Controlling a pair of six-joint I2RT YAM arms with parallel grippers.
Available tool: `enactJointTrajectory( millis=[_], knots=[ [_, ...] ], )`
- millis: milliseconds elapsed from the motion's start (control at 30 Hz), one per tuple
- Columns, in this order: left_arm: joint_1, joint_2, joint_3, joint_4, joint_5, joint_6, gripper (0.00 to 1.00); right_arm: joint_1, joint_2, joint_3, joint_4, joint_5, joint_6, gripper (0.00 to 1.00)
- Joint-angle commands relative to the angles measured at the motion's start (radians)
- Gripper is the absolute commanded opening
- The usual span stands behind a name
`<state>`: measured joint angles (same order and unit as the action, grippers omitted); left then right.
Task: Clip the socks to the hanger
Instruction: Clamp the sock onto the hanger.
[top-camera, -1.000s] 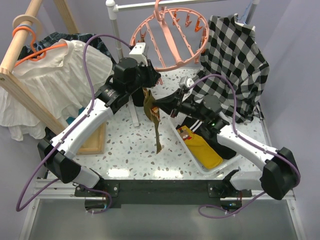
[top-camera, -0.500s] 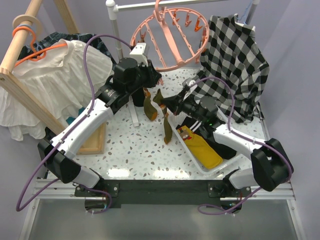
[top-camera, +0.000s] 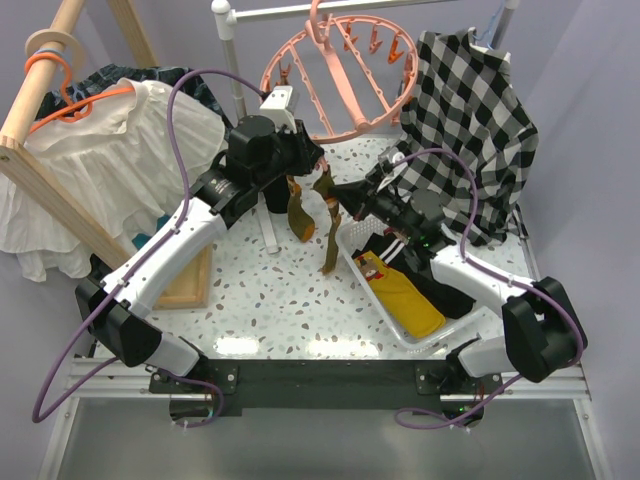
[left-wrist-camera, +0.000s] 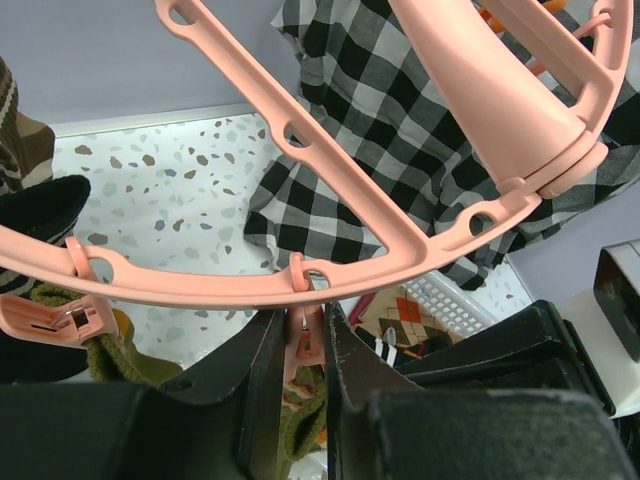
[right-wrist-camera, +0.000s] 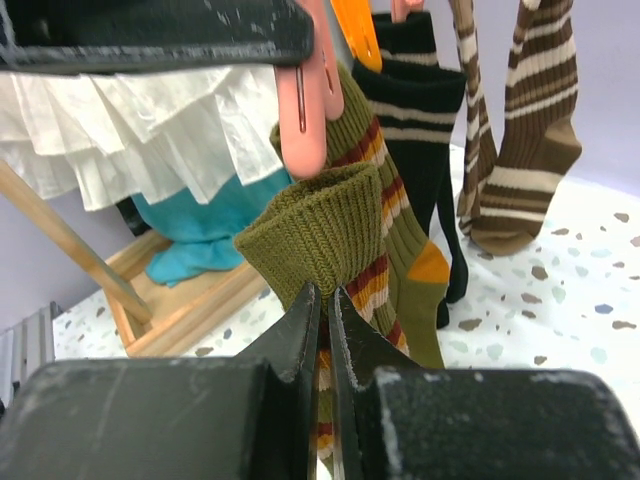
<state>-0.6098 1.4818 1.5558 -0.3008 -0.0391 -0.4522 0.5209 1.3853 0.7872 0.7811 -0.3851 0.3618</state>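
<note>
The salmon-pink ring hanger (top-camera: 338, 85) hangs at the back, and its rim (left-wrist-camera: 220, 290) crosses the left wrist view. My left gripper (top-camera: 305, 160) (left-wrist-camera: 303, 325) is shut on one dangling pink clip (left-wrist-camera: 303, 340) under the rim. My right gripper (top-camera: 335, 197) (right-wrist-camera: 325, 295) is shut on the cuff of an olive sock (top-camera: 328, 240) (right-wrist-camera: 320, 225) and holds it just below that clip (right-wrist-camera: 300, 110). A second olive sock with orange patches (top-camera: 298, 215) (right-wrist-camera: 405, 230), a black striped sock (right-wrist-camera: 420, 90) and brown striped socks (right-wrist-camera: 530, 120) hang from other clips.
A white basket (top-camera: 440, 330) at the right front holds a yellow sock (top-camera: 410, 300) and dark socks. The black-and-white checked shirt (top-camera: 470, 110) hangs at the back right. A white blouse on an orange coat hanger (top-camera: 110, 150) and a wooden frame (top-camera: 60, 200) stand at the left.
My right gripper has carried the olive sock down and back toward the ring, close under my left gripper. The left arm has stayed at the clip.
</note>
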Motion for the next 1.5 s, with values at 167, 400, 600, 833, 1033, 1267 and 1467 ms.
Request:
enactJointTrajectory(
  millis=[167,400,600,833,1033,1267,1467],
  knots=[
    [0.001,-0.029,-0.007,0.054,0.025,0.017,0.07,-0.010,0.011,0.070,0.112,-0.020,0.043,0.00],
    [0.002,-0.029,-0.007,0.052,0.033,0.014,0.07,-0.012,0.029,0.079,0.136,-0.020,0.065,0.00],
    [0.002,-0.029,-0.007,0.049,0.034,0.014,0.07,-0.015,0.046,0.095,0.158,-0.017,0.080,0.00],
    [0.001,-0.029,-0.013,0.048,0.031,0.024,0.07,-0.018,0.043,0.118,0.159,-0.018,0.091,0.00],
    [0.002,-0.034,-0.013,0.054,0.034,0.024,0.25,-0.018,0.044,0.129,0.152,-0.028,0.094,0.00],
    [0.001,-0.075,-0.022,0.069,0.015,0.049,0.69,-0.019,0.031,0.130,0.129,-0.023,0.080,0.33],
    [0.002,-0.170,-0.080,0.117,-0.039,0.104,0.99,-0.018,-0.049,0.150,-0.024,0.026,-0.027,0.66]
  ],
)
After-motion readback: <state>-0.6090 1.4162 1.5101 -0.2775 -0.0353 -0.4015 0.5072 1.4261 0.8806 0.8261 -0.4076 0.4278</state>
